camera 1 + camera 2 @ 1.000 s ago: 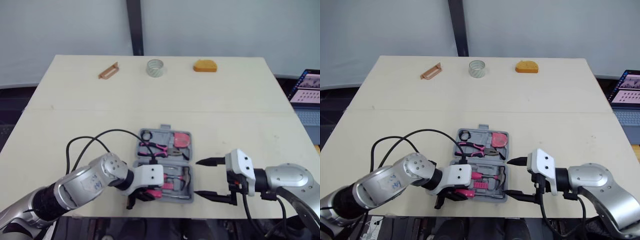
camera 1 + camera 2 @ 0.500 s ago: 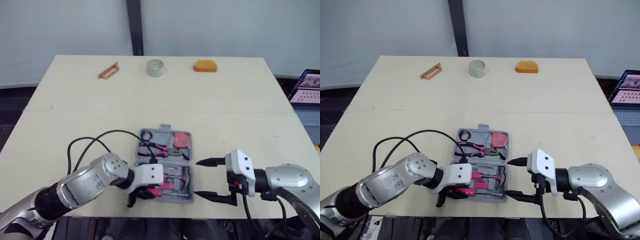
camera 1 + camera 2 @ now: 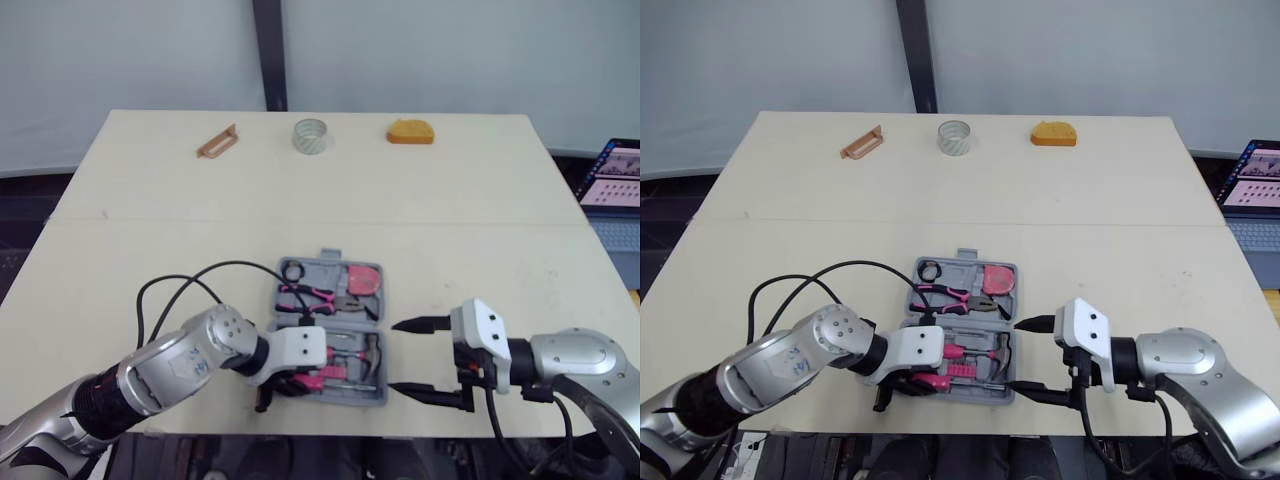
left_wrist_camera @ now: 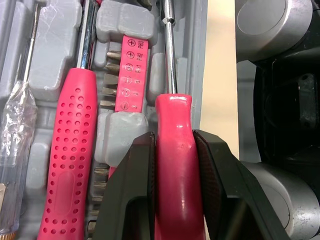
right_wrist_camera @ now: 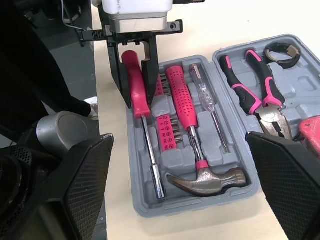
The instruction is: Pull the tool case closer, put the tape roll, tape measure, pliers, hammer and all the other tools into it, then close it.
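- The tool case (image 5: pixel 200 202) is seen lying open near the front edge of the table (image 3: pixel 480 230), between the two grippers; its long axis runs from front to back
- The left gripper (image 4: pixel 174 140) is closed on the pink handle of a screwdriver (image 5: pixel 136 82), with one black finger pressed to each side
- The screwdriver is laid along the case's nearest slot, parallel to the front edge; its handle is at the robot's left and its steel shaft points to the robot's right; whether it is fully seated cannot be told
- The hammer (image 5: pixel 210 179) is set in the next slot, parallel to the screwdriver, with its head at the right end; a strip of bits (image 4: pixel 131 75) is lodged between them
- The pliers (image 3: pixel 318 297) are held in the far half, handles left, nose right
- The right gripper (image 3: pixel 394 355) is held wide open just beside the case's right side, its fingers pointed leftward
- The tape roll (image 3: pixel 311 136) and the orange bread slice (image 3: pixel 411 131) are found at the far edge, well apart from the case
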{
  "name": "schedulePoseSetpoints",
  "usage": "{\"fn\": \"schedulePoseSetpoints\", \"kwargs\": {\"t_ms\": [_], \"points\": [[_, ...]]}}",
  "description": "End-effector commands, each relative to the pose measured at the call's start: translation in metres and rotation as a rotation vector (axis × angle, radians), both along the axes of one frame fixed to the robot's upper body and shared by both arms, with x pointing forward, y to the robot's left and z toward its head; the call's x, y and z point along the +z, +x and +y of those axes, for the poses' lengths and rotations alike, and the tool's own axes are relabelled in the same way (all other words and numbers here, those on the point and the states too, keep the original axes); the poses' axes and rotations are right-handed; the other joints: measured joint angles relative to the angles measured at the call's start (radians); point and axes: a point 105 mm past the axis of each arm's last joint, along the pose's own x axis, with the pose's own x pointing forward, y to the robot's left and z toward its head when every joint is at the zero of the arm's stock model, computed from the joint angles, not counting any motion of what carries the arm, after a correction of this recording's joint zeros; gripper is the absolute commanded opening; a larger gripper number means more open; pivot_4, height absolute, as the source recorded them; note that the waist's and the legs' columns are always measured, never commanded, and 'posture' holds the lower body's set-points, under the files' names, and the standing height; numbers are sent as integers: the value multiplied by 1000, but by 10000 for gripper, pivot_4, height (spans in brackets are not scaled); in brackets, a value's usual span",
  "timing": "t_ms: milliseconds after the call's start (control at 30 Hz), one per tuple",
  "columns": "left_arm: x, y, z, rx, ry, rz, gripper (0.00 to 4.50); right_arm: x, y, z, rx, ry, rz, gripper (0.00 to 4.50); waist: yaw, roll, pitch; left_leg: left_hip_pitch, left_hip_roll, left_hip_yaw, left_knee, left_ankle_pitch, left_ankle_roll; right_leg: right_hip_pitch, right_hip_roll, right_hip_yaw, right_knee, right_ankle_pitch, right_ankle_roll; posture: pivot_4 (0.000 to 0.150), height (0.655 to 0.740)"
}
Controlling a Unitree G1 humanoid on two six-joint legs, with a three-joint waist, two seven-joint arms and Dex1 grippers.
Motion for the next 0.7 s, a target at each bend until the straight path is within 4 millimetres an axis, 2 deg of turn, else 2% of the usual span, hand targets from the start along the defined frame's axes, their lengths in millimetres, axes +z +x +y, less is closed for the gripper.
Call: {"fn": "schedulePoseSetpoints", "kwargs": {"t_ms": [33, 700], "points": [[2, -5, -4, -34, -14, -7, 6519, 9, -3, 0, 7, 1, -35, 45000, 0, 0, 0, 0, 0, 0, 0, 0, 0, 0, 0, 0, 0, 0, 0, 1500, 7400], [1, -4, -6, -37, -15, -9, 6519, 8, -2, 1, 4, 4, -33, 45000, 0, 0, 0, 0, 0, 0, 0, 0, 0, 0, 0, 0, 0, 0, 0, 1500, 7400]]}}
